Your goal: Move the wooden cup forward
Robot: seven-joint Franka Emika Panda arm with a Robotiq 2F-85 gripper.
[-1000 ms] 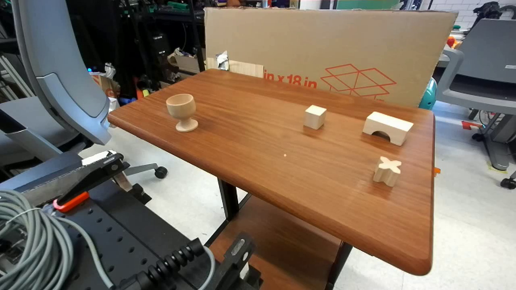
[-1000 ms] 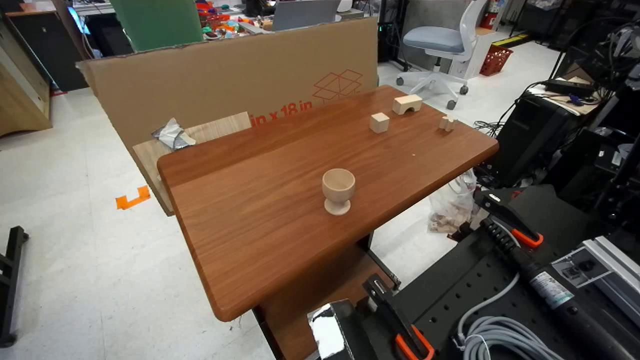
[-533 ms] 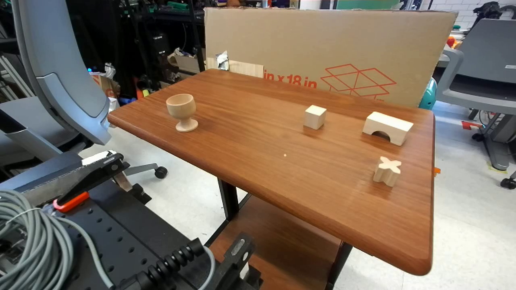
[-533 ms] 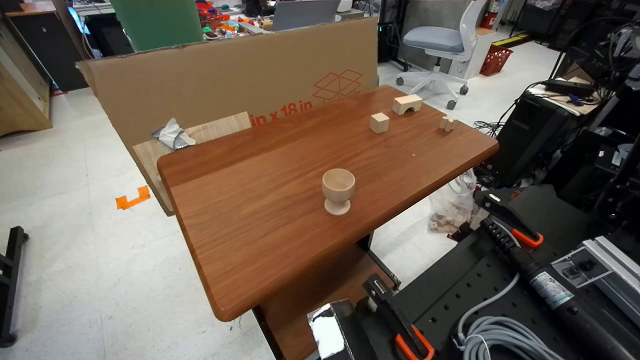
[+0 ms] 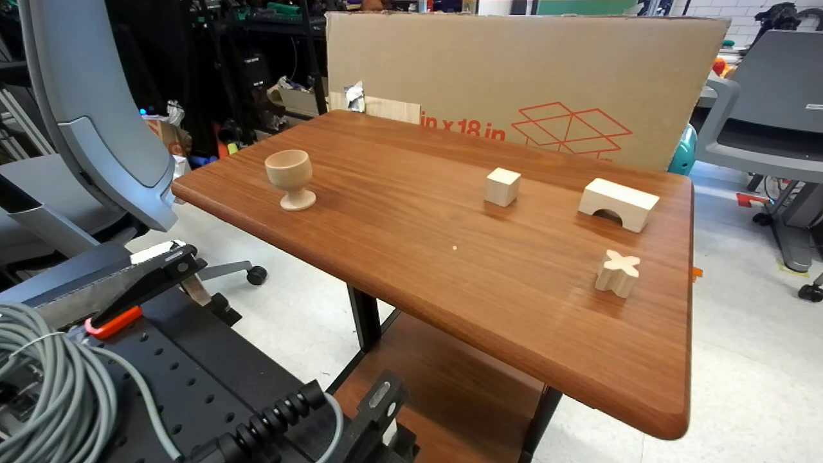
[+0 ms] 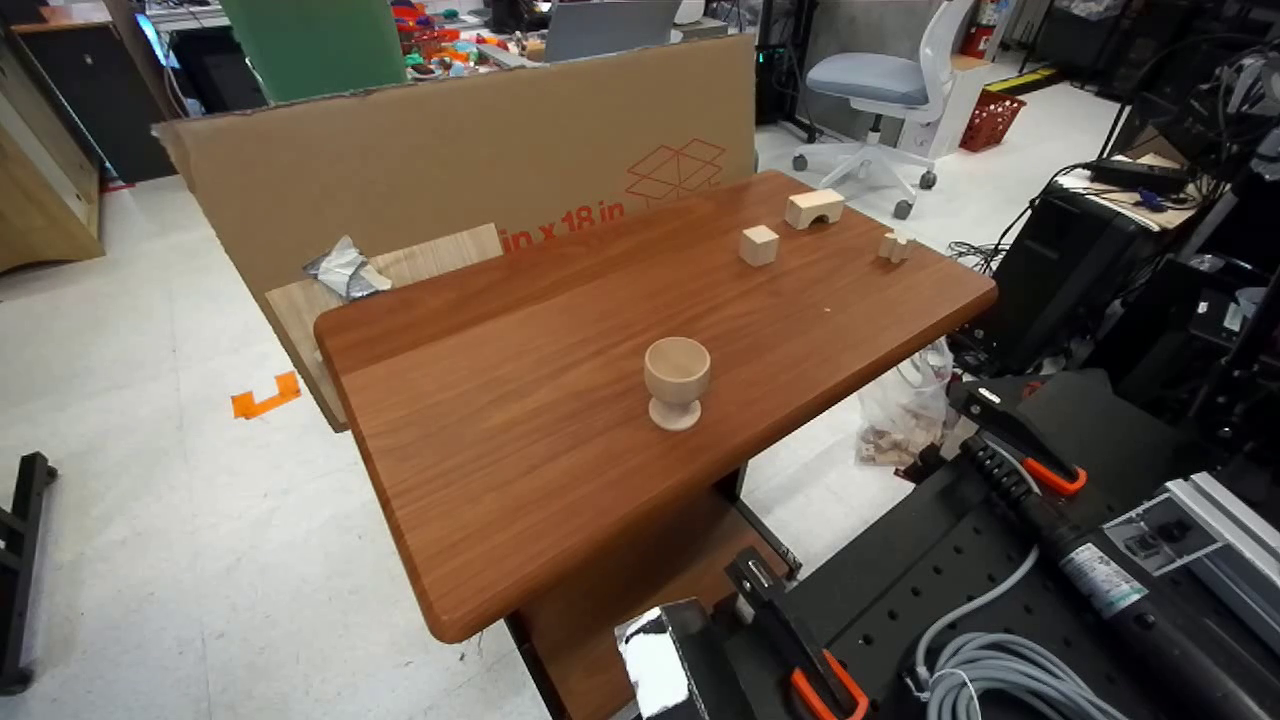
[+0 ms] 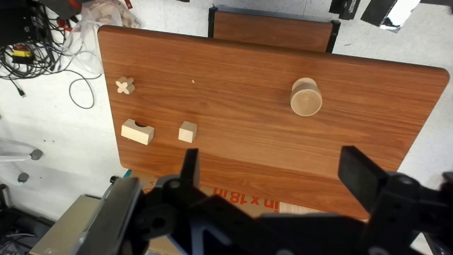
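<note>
The wooden cup (image 5: 289,171) is a light-tan goblet that stands upright on the brown table (image 5: 411,238), near one long edge, in both exterior views (image 6: 677,372). In the wrist view the cup (image 7: 306,102) is right of the middle, seen from above into its empty bowl. My gripper (image 7: 271,148) is open, with nothing between its wide-apart fingers. It hangs above the table, and the cup lies beyond the fingertips, apart from them. The gripper does not show in either exterior view.
A pale cube (image 5: 502,186), an arch-shaped block (image 5: 618,203) and an X-shaped block (image 5: 618,273) stand toward the table's other end. A tall cardboard sheet (image 5: 527,77) runs along one long edge. A black perforated bench (image 6: 900,600) with clamps and cable lies off the opposite edge.
</note>
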